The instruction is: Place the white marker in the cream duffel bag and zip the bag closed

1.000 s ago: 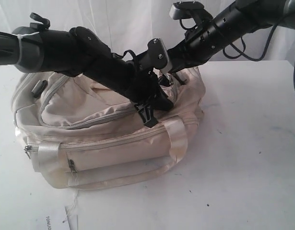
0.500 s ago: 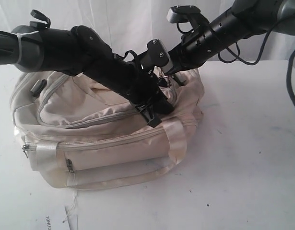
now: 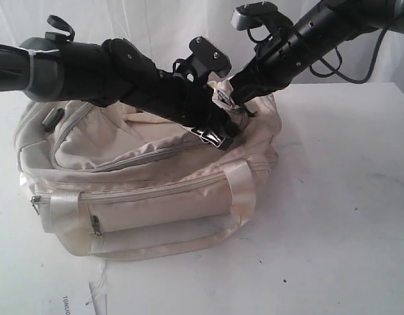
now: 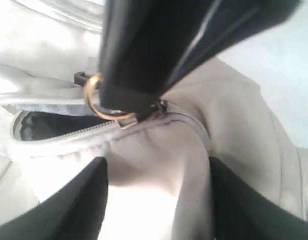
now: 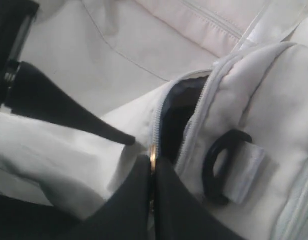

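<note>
The cream duffel bag [image 3: 142,184] lies on the white table. My left gripper [image 3: 218,134] reaches across to the bag's top right end and stands open, its fingers [image 4: 88,200] wide apart over a fold of cream fabric [image 4: 159,165]. My right gripper [image 5: 152,161] is shut on the gold metal ring zipper pull [image 4: 96,97] at the end of the top zipper. A short dark gap in the zipper [image 5: 176,117] shows beside the pull. The white marker is out of view.
A black buckle [image 3: 54,118] sits on the bag's left shoulder and a black ring on a webbing tab [image 5: 219,165] next to the pull. A printed paper [image 3: 77,302] lies at the table's front left. Cables [image 3: 359,65] hang from the right arm.
My left gripper has opened and lifted slightly off the bag's top. The right gripper has stayed shut on the ring pull and shifted a little sideways.
</note>
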